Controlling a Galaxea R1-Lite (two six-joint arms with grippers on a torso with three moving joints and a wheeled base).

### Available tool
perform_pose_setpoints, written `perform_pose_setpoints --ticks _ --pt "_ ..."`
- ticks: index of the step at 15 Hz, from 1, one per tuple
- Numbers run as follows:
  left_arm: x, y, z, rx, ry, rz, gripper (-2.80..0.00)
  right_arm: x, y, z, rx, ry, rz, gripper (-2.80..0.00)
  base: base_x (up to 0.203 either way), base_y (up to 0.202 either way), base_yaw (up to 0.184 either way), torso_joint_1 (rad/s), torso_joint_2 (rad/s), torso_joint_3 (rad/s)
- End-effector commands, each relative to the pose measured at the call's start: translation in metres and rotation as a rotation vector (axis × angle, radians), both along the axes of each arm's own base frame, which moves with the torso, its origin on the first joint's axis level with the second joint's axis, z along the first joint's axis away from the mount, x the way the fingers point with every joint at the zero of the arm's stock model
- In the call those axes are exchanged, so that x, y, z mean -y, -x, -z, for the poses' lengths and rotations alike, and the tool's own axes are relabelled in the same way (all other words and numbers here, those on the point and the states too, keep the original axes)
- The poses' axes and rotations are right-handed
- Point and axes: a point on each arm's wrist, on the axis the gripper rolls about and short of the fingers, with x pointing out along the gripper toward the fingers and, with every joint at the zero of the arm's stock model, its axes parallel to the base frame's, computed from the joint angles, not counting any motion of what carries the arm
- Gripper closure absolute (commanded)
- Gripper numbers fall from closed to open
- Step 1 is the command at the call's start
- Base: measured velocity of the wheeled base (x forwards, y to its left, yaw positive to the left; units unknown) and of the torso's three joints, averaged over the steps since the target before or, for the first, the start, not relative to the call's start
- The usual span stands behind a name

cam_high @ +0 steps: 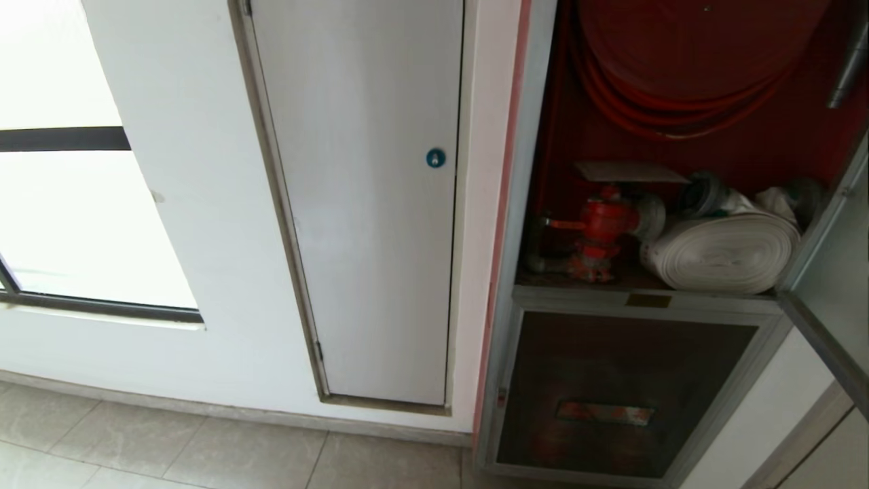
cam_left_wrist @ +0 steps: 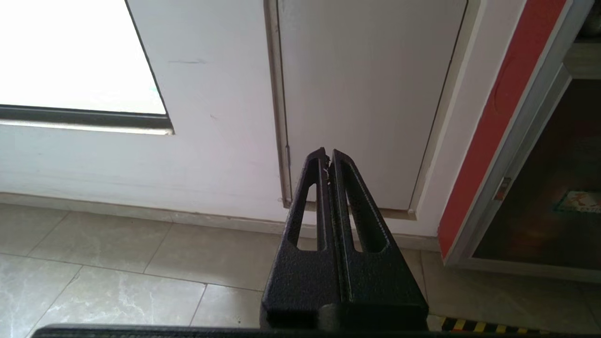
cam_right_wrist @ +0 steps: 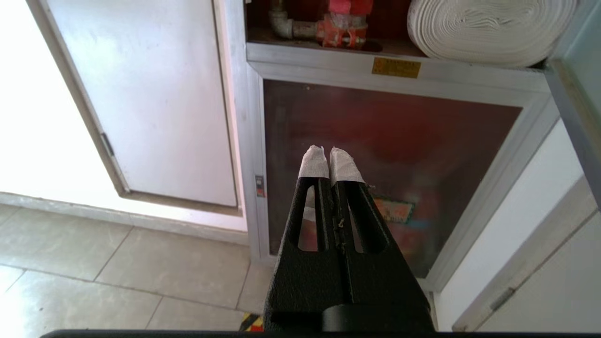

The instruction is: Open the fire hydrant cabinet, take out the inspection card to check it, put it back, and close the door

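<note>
The fire hydrant cabinet (cam_high: 533,136) stands at the right with its upper compartment uncovered. Inside are a red coiled hose (cam_high: 679,102), a red hydrant valve (cam_high: 601,227) and a white rolled hose (cam_high: 726,251). A pale flat sheet (cam_high: 628,171), apparently the inspection card, lies on top of the valve. The door (cam_high: 831,272) is swung out at the far right. Below, a dark glass panel (cam_high: 624,380) with a sticker (cam_high: 604,412) is closed under a brass plate (cam_high: 648,299). My left gripper (cam_left_wrist: 327,152) and right gripper (cam_right_wrist: 326,149) hang low, both shut and empty, well short of the cabinet.
A plain white panel (cam_high: 366,204) with a blue round lock (cam_high: 435,157) is set in the wall left of the cabinet. A bright window (cam_high: 68,217) lies further left. Grey floor tiles (cam_high: 170,448) run along the wall's foot.
</note>
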Motion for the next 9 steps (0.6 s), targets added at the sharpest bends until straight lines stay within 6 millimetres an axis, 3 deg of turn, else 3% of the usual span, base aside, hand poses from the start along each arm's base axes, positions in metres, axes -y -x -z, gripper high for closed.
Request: perform_pose_setpoints --ticks 1,9 --pt "0.0 -0.0005 0.0017 -0.007 0.0 -0.001 0.0 0.0 0.0 0.0 0.0 0.0 -0.001 0.0 0.192 0.0 0.001 0.002 0.0 0.007" --pt "0.0 -0.0005 0.0017 -0.006 0.0 -0.001 0.0 0.0 0.0 0.0 0.0 0.003 -0.001 0.0 0.196 0.0 -0.001 0.003 0.0 0.002"
